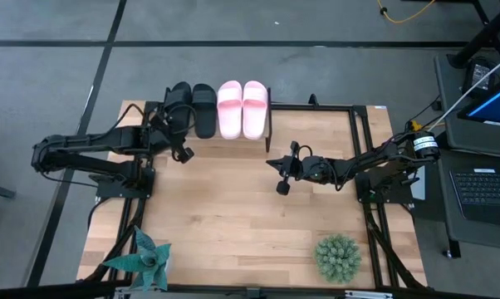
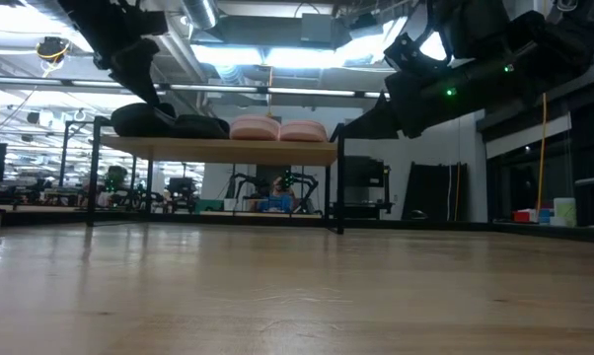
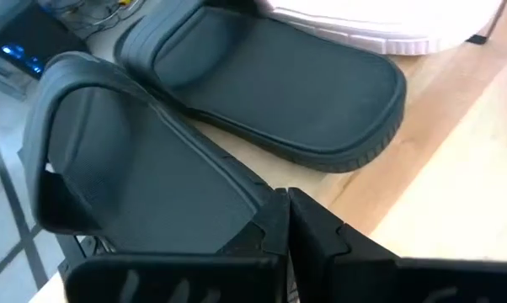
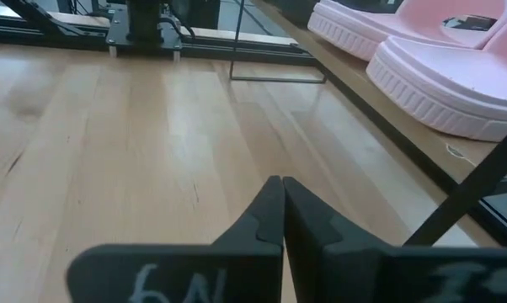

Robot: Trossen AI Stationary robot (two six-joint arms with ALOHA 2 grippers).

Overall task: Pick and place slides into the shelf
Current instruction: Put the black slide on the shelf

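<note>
Matte black slides (image 3: 262, 93), smooth pink slides (image 4: 439, 76); pale wood-plank shelf (image 2: 218, 150), thin black metal legs

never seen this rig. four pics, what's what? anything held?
Two dark robot arms work at a wooden table. One picture looks straight down, one level along the tabletop, and one comes from each wrist. On the small shelf sit two black slides and two pink slides. The left end effector is shut at the outermost black slide; I can't tell whether it is gripping it. The right end effector is shut on nothing, over bare table. Two potted plants stand at the near edge.
</note>
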